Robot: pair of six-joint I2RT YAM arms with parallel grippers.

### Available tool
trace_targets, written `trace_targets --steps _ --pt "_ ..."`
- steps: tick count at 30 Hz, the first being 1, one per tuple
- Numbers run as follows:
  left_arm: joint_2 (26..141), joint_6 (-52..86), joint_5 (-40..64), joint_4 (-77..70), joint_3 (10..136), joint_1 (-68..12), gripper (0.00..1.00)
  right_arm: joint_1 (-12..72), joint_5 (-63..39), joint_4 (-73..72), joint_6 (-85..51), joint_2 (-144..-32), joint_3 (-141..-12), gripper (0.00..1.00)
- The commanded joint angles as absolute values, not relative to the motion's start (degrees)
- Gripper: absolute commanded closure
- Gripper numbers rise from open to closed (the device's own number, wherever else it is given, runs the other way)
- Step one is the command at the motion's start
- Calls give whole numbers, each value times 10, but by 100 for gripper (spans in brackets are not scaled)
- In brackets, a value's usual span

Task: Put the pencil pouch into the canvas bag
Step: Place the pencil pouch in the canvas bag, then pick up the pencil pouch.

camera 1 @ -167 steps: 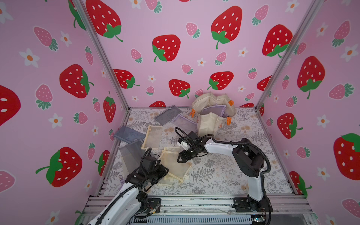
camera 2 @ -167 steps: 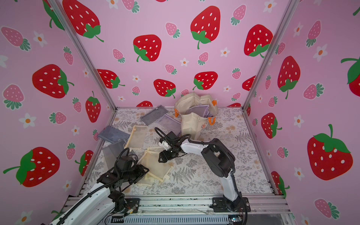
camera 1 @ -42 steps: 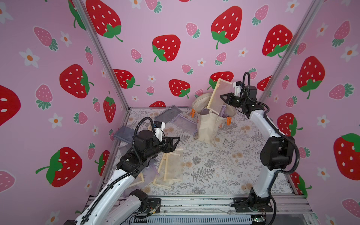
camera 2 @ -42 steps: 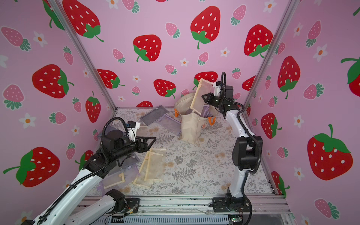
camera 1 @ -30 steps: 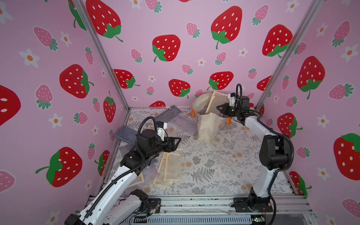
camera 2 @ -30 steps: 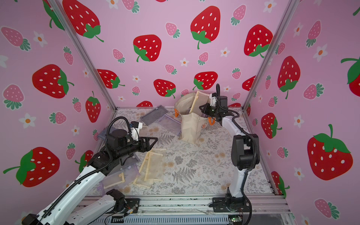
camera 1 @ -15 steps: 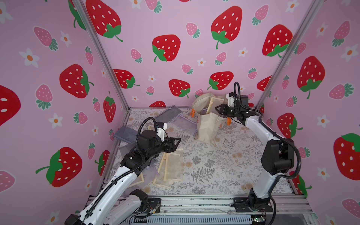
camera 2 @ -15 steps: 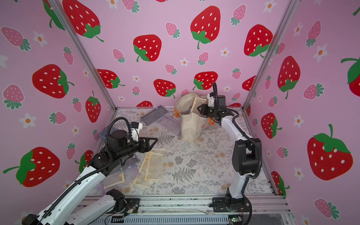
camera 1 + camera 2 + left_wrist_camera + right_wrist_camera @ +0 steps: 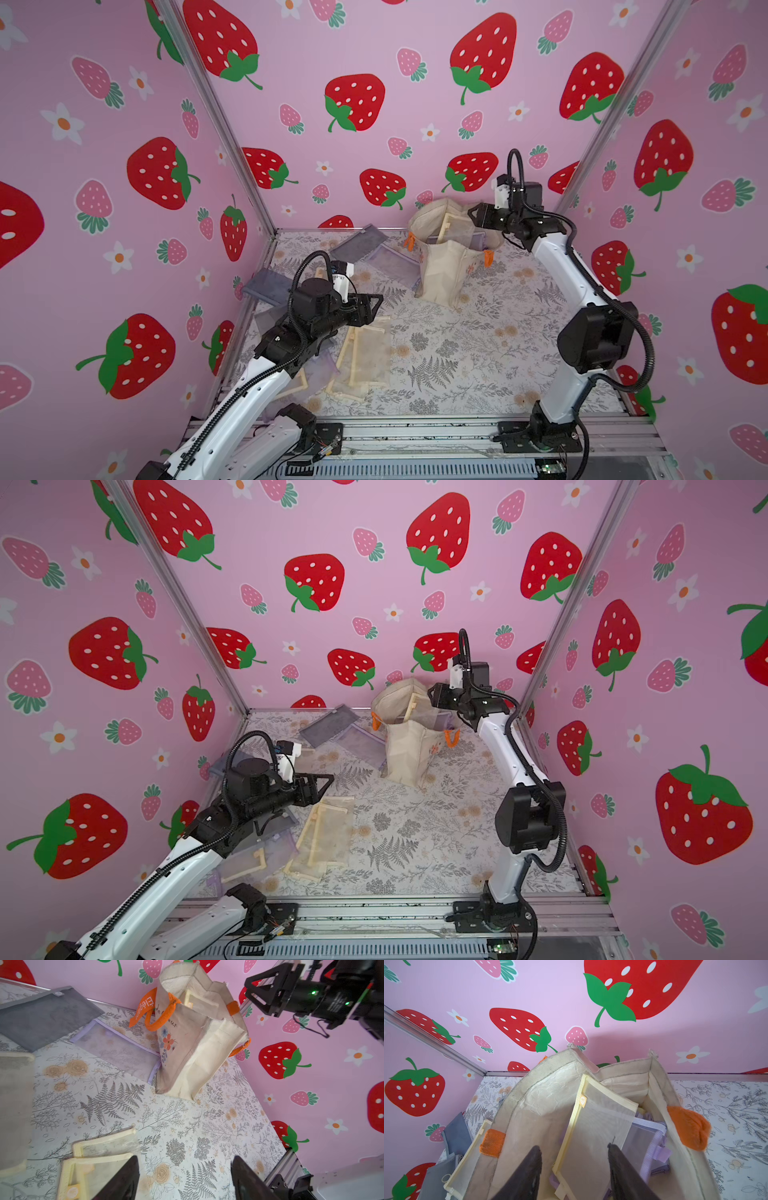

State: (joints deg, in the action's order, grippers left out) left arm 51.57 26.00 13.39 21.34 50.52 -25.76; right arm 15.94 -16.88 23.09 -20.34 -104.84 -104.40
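Hovering over the canvas bag's [image 9: 446, 274] mouth, the right gripper [image 9: 574, 1148] has its jaws parted, gripping nothing. The yellow-edged pencil pouch [image 9: 600, 1126] stands tilted inside the bag against a lilac pouch [image 9: 646, 1140]. The left gripper [image 9: 376, 303], jaws wide and empty, hangs above the cream pouches [image 9: 368, 357] on the table. A grey pouch [image 9: 359, 245] and a purple-edged pouch [image 9: 392, 262] lie beside the bag.
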Motion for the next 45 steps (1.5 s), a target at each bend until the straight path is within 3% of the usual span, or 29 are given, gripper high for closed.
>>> trace_targets --steps 1,8,15,19,26,39,45 --pt "550 265 83 316 540 -247 28 197 -151 290 -144 -1009 -1030 40" --pt "579 293 139 379 484 -170 29 310 -120 338 -114 -839 -859 26" --pt "598 315 185 339 397 -123 30 445 -117 303 -203 -759 -652 21" --pt "620 323 174 319 371 -123 31 501 -161 189 -272 -807 -559 21" --pt "640 355 130 277 335 -114 31 551 -240 18 -337 -954 -556 22" --pt "684 377 163 203 283 -105 32 577 -274 -60 -362 -1108 -604 24" --pt "694 418 217 133 246 -107 34 577 -289 -77 -371 -1129 -612 33"
